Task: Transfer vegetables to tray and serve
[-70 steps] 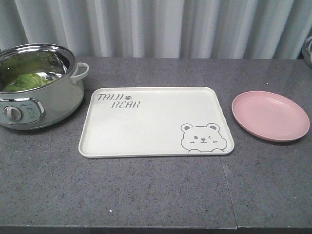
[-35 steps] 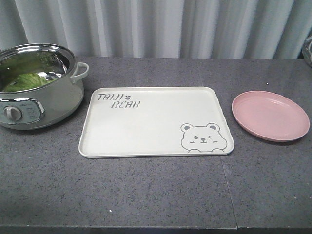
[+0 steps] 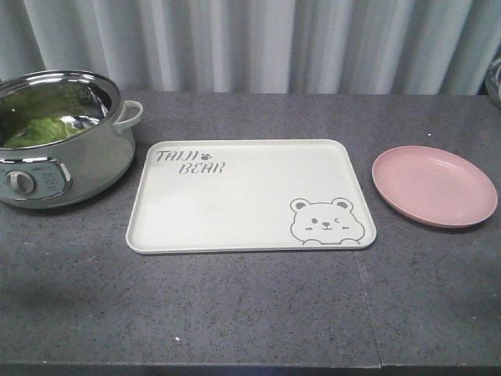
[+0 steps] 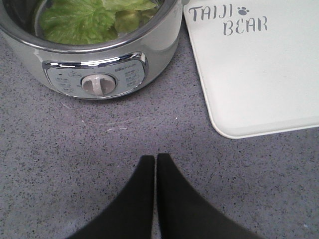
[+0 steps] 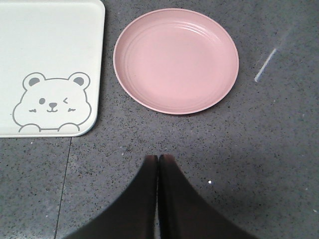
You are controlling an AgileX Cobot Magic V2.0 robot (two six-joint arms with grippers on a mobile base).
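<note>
1 grey speckled worktop (image 3: 250, 313) carries everything you have to work with. Next in size is the cream tray (image 3: 235, 196), lying flat with nothing on it. Its "TAIJI BEAR" corner sits ahead and to the right of your left hand (image 4: 156, 159), and its bear-face corner sits ahead and to the left of your right hand (image 5: 158, 159).

The steel cooking pot (image 3: 86, 168) stands ahead of your left hand and slightly to its left, with its control dial (image 4: 98, 84) facing that hand. It is just beside the tray's edge but apart from it.

The round pink plate (image 5: 176, 59) lies straight ahead of your right hand, near the tray without touching it, and it holds nothing.

The lettuce leaf (image 4: 79, 22) is inside the pot, beyond the dial as seen from your left hand, bright green and crinkled against the shiny wall.

Both of your hands are over bare worktop, well short of the 3 vessels. On each, the 2 black fingers are pressed together with nothing between them.
</note>
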